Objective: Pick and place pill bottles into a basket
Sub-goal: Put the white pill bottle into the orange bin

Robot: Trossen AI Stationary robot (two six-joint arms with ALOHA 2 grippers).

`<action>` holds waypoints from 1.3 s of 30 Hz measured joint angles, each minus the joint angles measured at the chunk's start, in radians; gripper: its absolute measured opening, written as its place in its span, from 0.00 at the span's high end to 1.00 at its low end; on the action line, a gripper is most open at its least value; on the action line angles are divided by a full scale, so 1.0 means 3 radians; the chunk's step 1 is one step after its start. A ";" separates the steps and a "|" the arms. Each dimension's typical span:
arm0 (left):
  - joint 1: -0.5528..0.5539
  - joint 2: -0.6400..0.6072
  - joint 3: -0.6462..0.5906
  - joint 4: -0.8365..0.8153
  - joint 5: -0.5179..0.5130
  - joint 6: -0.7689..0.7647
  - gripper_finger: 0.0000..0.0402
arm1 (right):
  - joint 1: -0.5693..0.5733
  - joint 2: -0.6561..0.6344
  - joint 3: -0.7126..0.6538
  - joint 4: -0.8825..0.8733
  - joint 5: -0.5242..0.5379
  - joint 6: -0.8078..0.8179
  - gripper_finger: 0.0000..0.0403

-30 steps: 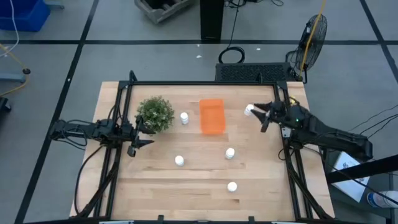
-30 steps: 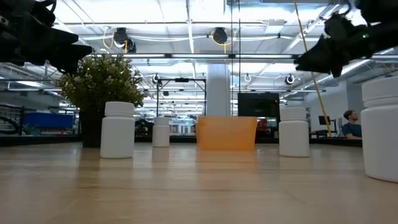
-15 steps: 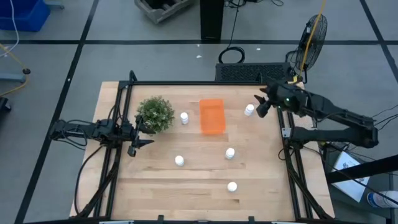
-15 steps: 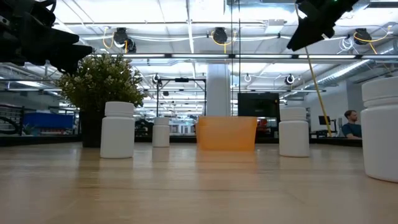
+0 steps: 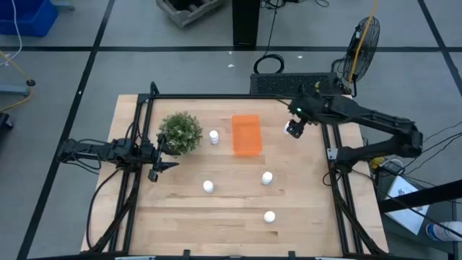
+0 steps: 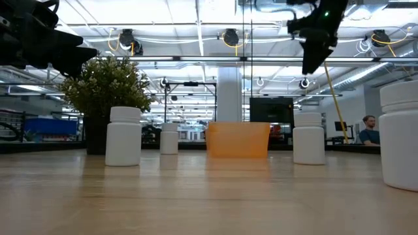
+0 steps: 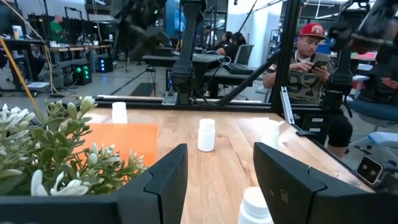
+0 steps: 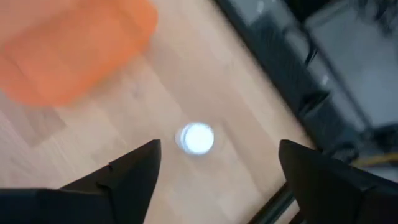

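Several white pill bottles stand upright on the wooden table: one between the plant and the orange basket, and three more nearer. Another bottle stands right of the basket, seen cap-up in the right wrist view. My right gripper hangs open above it, pointing down, its fingers on either side and well clear. My left gripper waits open near the plant, holding nothing.
The bushy plant stands left of the basket, close to my left gripper. A black frame runs along the table's far, left and right edges. A person in a red cap sits beyond the table's right side.
My right gripper has tipped from nearly level to pointing steeply down. It now stands over the bottle right of the basket. The bottles and the basket have not moved.
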 joint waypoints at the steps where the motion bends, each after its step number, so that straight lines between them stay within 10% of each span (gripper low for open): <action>1: 0.0000 0.0001 0.0000 0.0000 -0.0001 -0.0008 0.54 | -0.0044 0.0079 0.0003 -0.0035 -0.0064 0.0046 0.19; 39: 0.0000 0.0000 0.0000 -0.0002 -0.0001 -0.0020 0.54 | -0.0651 0.0627 -0.0789 0.0716 -0.0638 -0.0086 0.19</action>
